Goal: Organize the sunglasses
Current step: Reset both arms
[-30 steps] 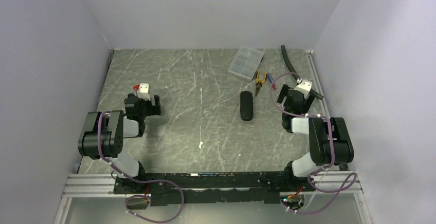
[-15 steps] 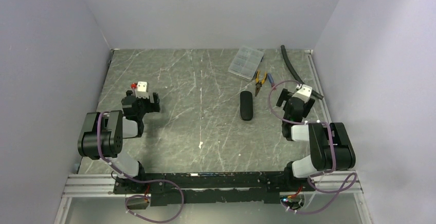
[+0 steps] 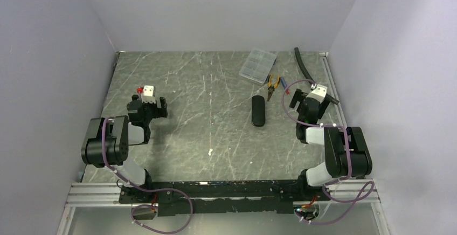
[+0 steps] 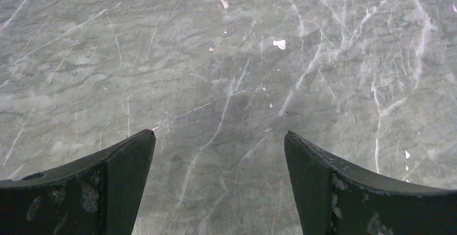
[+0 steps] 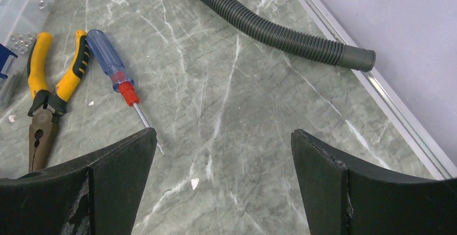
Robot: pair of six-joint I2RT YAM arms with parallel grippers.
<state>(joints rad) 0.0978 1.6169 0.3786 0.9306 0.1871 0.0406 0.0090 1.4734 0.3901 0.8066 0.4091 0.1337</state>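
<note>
No orange-amber sunglasses show in any view. A closed oblong dark glasses case (image 3: 258, 111) lies right of the table's middle. My left gripper (image 3: 147, 109) is open and empty, low over bare marble at the left; its wrist view (image 4: 220, 138) shows only the tabletop between the jaws. My right gripper (image 3: 309, 107) is open and empty at the right, right of the case; in its wrist view (image 5: 223, 135) bare marble lies between the jaws.
Yellow-handled pliers (image 3: 273, 84) (image 5: 48, 100) and a blue-handled screwdriver (image 5: 113, 73) lie just beyond my right gripper. A clear parts box (image 3: 257, 66) sits at the back. A black ribbed hose (image 3: 304, 68) (image 5: 269, 27) runs along the right rail.
My left gripper rose slightly. My right gripper dipped back toward me, then returned. The case has not moved.
</note>
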